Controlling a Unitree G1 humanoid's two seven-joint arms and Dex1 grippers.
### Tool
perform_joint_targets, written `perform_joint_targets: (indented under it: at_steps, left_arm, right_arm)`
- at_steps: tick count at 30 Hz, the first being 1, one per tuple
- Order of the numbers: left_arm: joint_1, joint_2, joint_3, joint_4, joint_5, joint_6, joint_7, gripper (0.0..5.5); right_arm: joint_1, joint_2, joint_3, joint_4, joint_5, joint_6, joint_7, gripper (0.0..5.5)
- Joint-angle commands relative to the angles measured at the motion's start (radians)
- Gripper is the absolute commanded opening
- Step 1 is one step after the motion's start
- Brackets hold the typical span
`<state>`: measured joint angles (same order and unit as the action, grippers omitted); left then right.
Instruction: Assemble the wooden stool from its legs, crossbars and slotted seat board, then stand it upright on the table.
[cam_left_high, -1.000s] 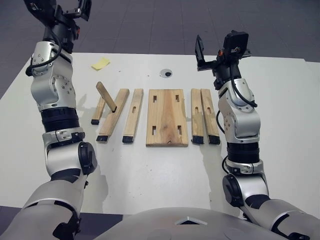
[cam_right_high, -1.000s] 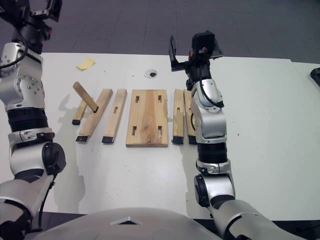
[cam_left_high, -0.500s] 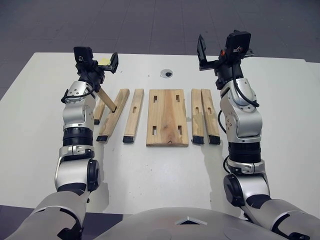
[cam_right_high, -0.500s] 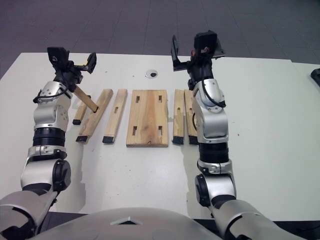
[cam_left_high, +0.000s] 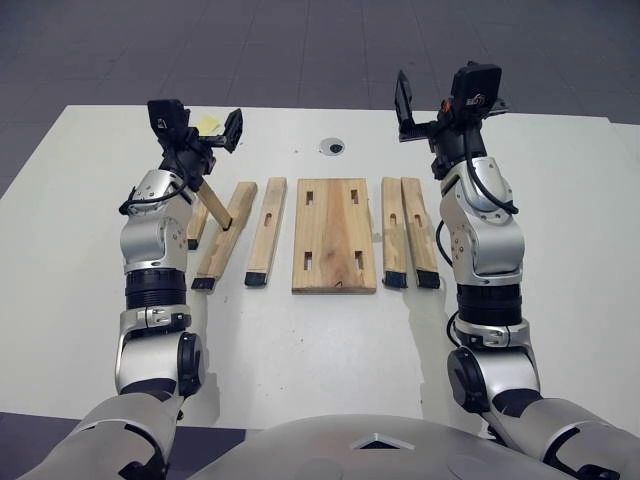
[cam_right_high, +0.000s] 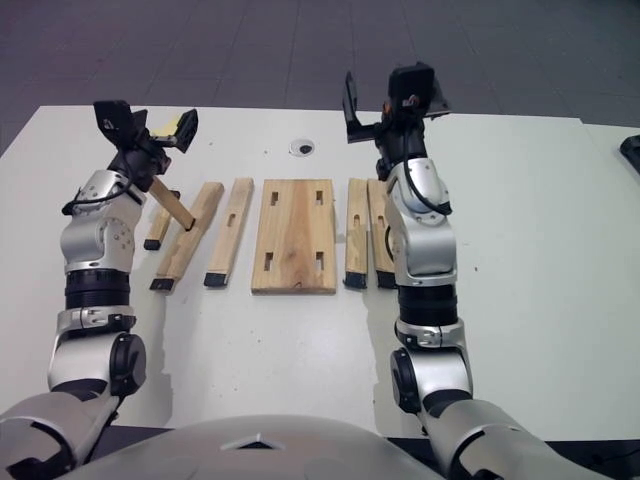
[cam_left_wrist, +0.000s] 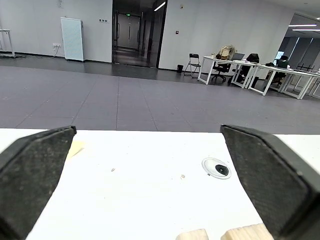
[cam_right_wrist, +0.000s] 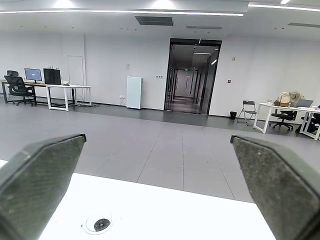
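The slotted seat board (cam_left_high: 334, 234) lies flat mid-table. Two slotted legs (cam_left_high: 228, 230) (cam_left_high: 267, 228) lie to its left and two more (cam_left_high: 393, 230) (cam_left_high: 420, 228) to its right. A short crossbar (cam_left_high: 213, 197) leans tilted over the leftmost leg, and another crossbar (cam_left_high: 197, 224) lies partly hidden behind my left arm. My left gripper (cam_left_high: 197, 122) is open and empty, held just above the leaning crossbar's upper end. My right gripper (cam_left_high: 438, 92) is open and empty, raised over the far ends of the right legs. Wooden leg ends (cam_left_wrist: 245, 232) show between the left fingers (cam_left_wrist: 265, 180).
A yellow sticky note (cam_left_wrist: 75, 148) lies on the white table (cam_left_high: 560, 210) at the back left. A round cable grommet (cam_left_high: 333, 147) sits behind the seat board. Bare table stretches in front of the parts and to the right.
My left arm has come down from high at the far left and now holds its gripper over the leaning crossbar. The right arm has barely moved.
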<state>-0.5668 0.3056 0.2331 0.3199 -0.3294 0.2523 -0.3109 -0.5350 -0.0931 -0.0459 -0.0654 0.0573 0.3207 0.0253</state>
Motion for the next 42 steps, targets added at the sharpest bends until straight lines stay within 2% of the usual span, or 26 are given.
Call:
perform_joint_targets:
  at_steps: [1, 9, 12, 17, 25, 34, 42]
  left_arm:
    - [-0.052, 0.030, 0.021, -0.024, -0.009, 0.014, 0.001, 5.37]
    - [-0.108, 0.050, 0.052, -0.058, -0.019, 0.000, 0.024, 5.37]
    - [-0.074, 0.045, 0.012, -0.036, 0.030, -0.023, 0.024, 5.37]
    - [0.007, 0.004, -0.087, 0.234, 0.142, -0.110, -0.002, 5.37]
    - [-0.025, -0.005, -0.066, 0.382, 0.133, -0.218, -0.030, 5.37]
    - [0.006, -0.013, -0.026, 0.216, 0.060, -0.194, -0.044, 5.37]
    - [0.024, -0.028, 0.038, -0.115, -0.007, -0.181, 0.047, 5.37]
  right_arm:
    - [0.003, 0.003, -0.007, 0.007, 0.000, -0.005, -0.004, 5.40]
    - [0.002, 0.004, -0.008, 0.005, 0.000, -0.007, -0.007, 5.40]
    - [0.008, 0.003, -0.011, -0.003, 0.000, -0.006, -0.010, 5.40]
    - [0.006, 0.003, -0.011, 0.005, -0.001, -0.010, -0.013, 5.40]
    - [-0.005, -0.014, -0.017, 0.020, 0.004, -0.009, 0.002, 5.40]
    - [0.005, -0.014, -0.014, 0.016, 0.000, -0.004, 0.004, 5.40]
    - [0.034, -0.009, -0.013, 0.010, -0.004, -0.008, -0.002, 5.40]
